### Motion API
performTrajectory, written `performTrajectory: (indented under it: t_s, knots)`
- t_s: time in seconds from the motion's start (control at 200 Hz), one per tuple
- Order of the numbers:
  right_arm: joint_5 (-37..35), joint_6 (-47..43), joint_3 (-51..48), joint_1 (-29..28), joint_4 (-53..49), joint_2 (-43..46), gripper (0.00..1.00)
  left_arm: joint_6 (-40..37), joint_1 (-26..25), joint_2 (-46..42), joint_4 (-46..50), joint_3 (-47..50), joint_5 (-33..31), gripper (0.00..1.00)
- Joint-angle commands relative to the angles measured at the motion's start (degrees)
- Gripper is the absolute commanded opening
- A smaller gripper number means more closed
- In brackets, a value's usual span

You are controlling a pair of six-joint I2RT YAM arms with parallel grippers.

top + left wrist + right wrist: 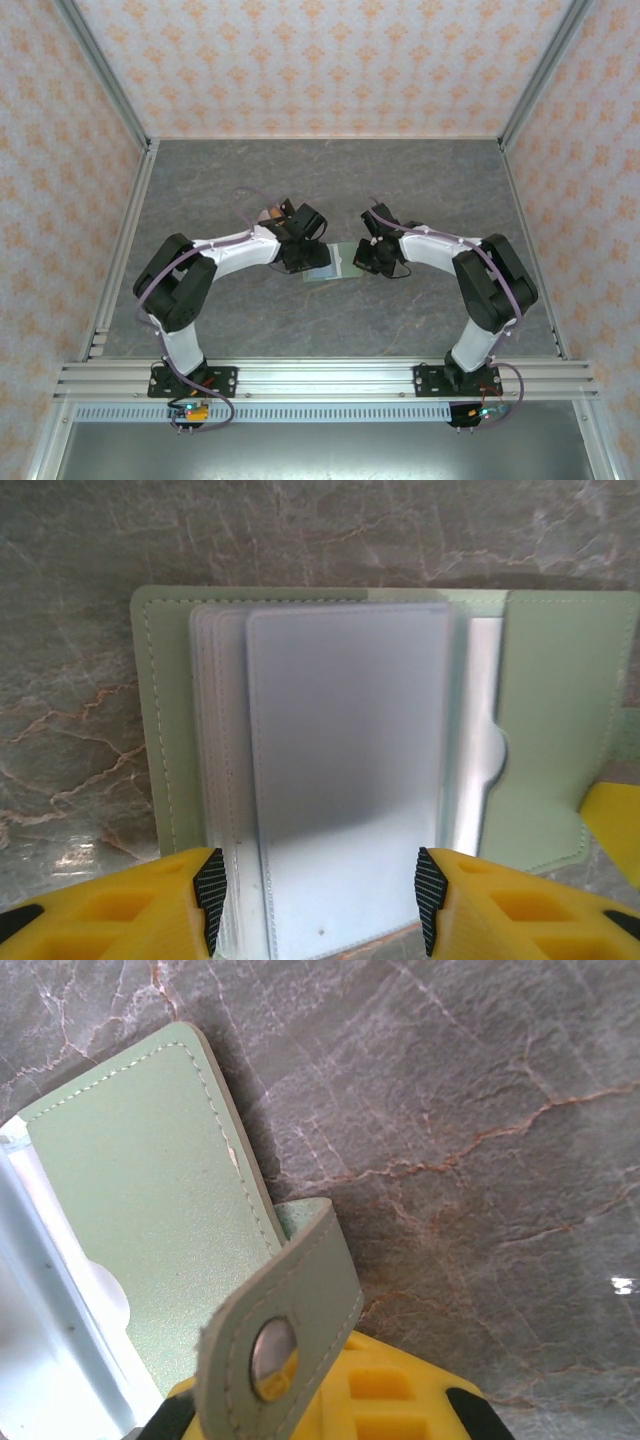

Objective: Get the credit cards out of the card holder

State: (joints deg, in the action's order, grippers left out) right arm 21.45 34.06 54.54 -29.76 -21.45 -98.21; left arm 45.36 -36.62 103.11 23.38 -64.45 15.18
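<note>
The sage-green card holder [335, 264] lies open on the table between both arms. In the left wrist view its left panel [160, 730] carries a fan of frosted plastic sleeves [345, 760]. The credit cards are hidden; I cannot tell any apart inside the sleeves. My left gripper [320, 900] is open, its black pads either side of the sleeves' near edge and not touching them. My right gripper [370, 1390] is shut at the holder's right panel [130, 1200]. The snap tab [300, 1300] curls up over its yellow fingers. Whether the tab is pinched is hidden.
Grey marbled table [330, 180], walled with patterned panels and aluminium posts. A small brownish object [270, 212] lies just behind the left wrist. A yellow finger of the right gripper [612, 820] shows at the holder's right edge. Open tabletop lies beyond the holder.
</note>
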Motion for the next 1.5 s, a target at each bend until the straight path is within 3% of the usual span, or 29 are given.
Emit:
performTrajectory:
  t_s: [0.0,0.36,0.44,0.636,0.821,1.011,1.156,1.496]
  knots:
    - [-2.4,0.0,0.0,-0.4,-0.6,-3.0,0.05,0.0,0.1,1.2,-0.5,-1.1,1.4,0.55]
    - [-2.4,-0.1,0.0,-0.5,-0.5,-3.5,0.05,-0.8,0.1,1.4,-1.5,-1.6,3.3,0.42]
    - [-2.4,-0.1,0.1,-0.5,-0.5,-3.6,0.05,-1.4,0.1,0.7,0.0,-2.0,2.2,0.42]
    - [-2.4,-0.2,0.2,-0.5,-0.6,-3.7,0.05,-3.0,0.1,-1.9,4.7,-2.8,-2.6,0.55]
    - [-2.2,-0.3,0.4,-0.5,-0.6,-3.8,0.05,-3.5,0.1,-2.8,1.8,-1.9,-2.2,0.43]
    - [-2.3,-0.3,0.5,-0.6,-0.8,-3.8,0.05,-3.2,0.0,0.2,1.7,-3.3,-1.0,0.45]
    - [-2.3,-0.4,0.4,-0.6,-0.8,-3.8,0.05,-2.7,0.0,1.3,2.3,-3.5,-1.9,0.52]
    - [-2.3,-0.4,0.1,-0.6,-0.5,-3.9,0.05,-2.0,-0.3,4.0,0.6,-4.3,1.1,0.53]
